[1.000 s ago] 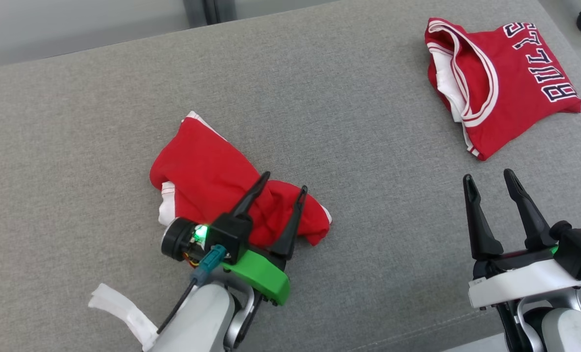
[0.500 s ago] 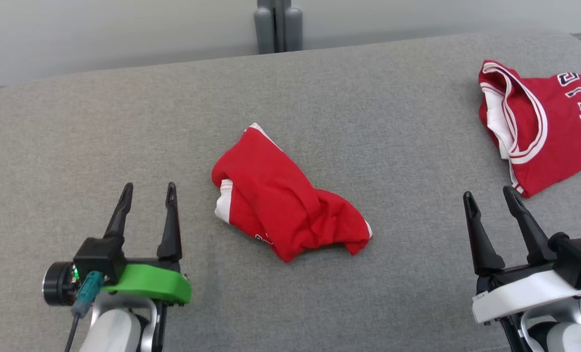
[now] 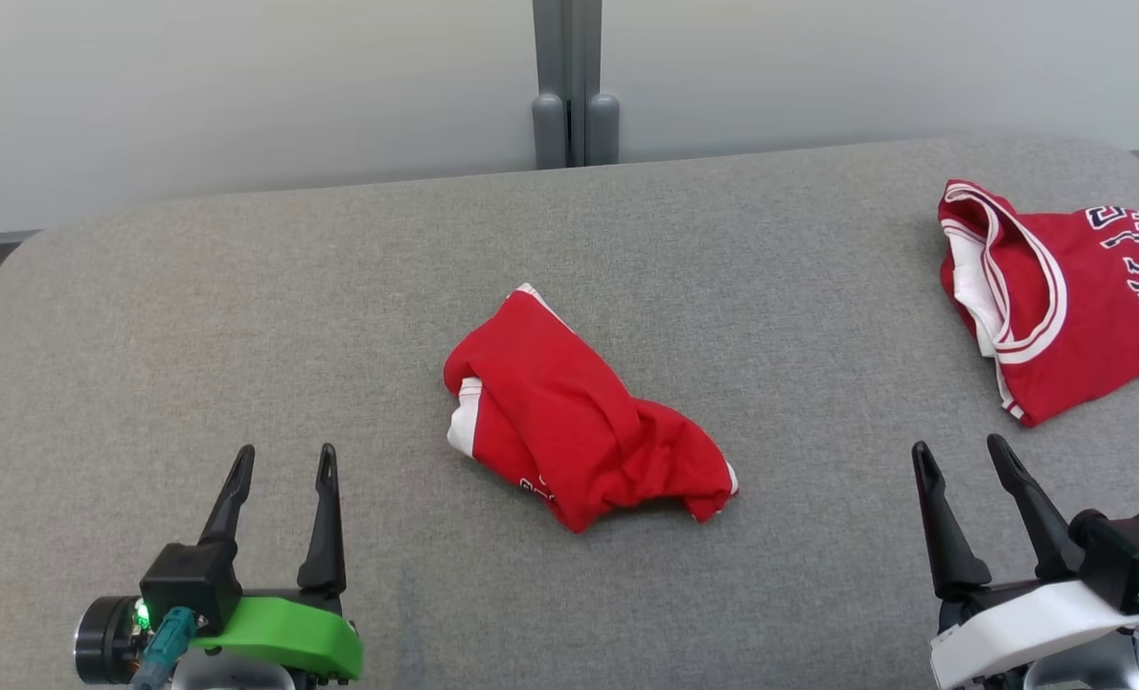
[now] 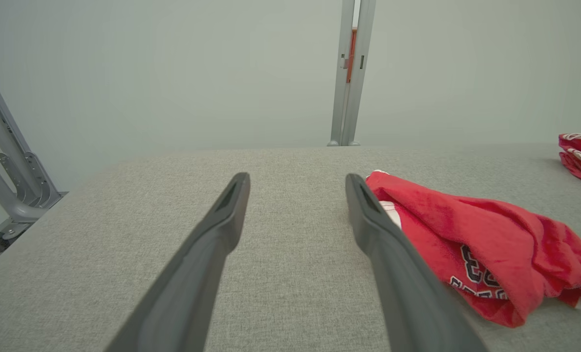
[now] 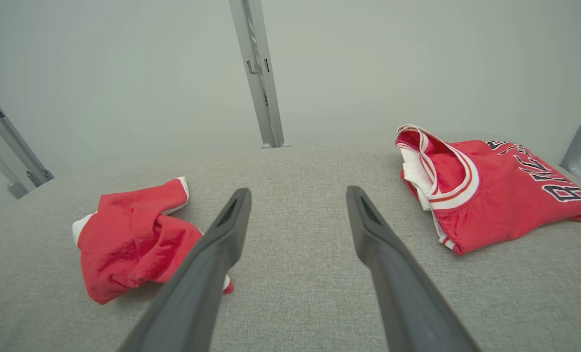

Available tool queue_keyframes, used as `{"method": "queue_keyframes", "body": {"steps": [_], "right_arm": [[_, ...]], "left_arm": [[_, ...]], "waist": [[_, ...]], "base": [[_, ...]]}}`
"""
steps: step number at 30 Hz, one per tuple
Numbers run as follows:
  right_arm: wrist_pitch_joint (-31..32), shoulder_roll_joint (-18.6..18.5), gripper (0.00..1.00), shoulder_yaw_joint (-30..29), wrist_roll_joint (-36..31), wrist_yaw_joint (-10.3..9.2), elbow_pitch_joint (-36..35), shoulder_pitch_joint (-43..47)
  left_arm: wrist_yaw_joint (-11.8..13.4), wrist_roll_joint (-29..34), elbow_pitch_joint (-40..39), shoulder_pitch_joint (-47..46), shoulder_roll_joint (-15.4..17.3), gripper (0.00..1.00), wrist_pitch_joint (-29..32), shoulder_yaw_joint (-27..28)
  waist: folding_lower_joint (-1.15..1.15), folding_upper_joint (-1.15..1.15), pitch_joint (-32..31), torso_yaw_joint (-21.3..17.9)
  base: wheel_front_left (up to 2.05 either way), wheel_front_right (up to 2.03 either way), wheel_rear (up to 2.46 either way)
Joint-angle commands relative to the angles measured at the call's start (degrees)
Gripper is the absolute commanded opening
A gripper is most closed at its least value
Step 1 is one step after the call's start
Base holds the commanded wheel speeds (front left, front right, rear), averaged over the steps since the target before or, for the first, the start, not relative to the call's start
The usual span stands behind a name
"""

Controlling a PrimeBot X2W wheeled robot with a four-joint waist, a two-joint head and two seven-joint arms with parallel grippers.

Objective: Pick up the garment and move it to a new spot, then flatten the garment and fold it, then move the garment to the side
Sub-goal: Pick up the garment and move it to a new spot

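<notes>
Spreading beneath both grippers, the grey cushioned surface bears a folded red jersey just ahead of the right gripper. The crumpled red garment lies ahead and right of the left gripper, untouched. Both grippers are spread wide and empty.

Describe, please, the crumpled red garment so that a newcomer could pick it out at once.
Look at the grey fabric-covered table. Near its middle lies the crumpled red garment. Unlike the red jersey at the right edge, folded flat with big dark lettering, it is a bunched lump.
</notes>
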Motion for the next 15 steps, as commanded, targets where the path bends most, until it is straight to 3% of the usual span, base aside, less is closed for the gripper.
{"method": "queue_keyframes", "body": {"steps": [1, 15], "right_arm": [[0.2, 0.2, 1.00, 0.0, -0.3, -0.07, -0.1, 0.9], [1.3, 0.4, 1.00, 0.2, -0.5, -0.07, -1.3, 1.8]], "left_arm": [[0.3, -0.3, -0.5, 1.1, 0.5, 1.00, 0.0, 0.0], [1.5, -0.7, -2.0, 3.6, 0.8, 1.00, 1.4, -0.8]], "waist": [[0.00, 0.00, -1.2, -0.6], [0.00, 0.00, -2.1, -0.9]], "base": [[0.00, 0.00, 0.00], [0.00, 0.00, 0.00]]}}
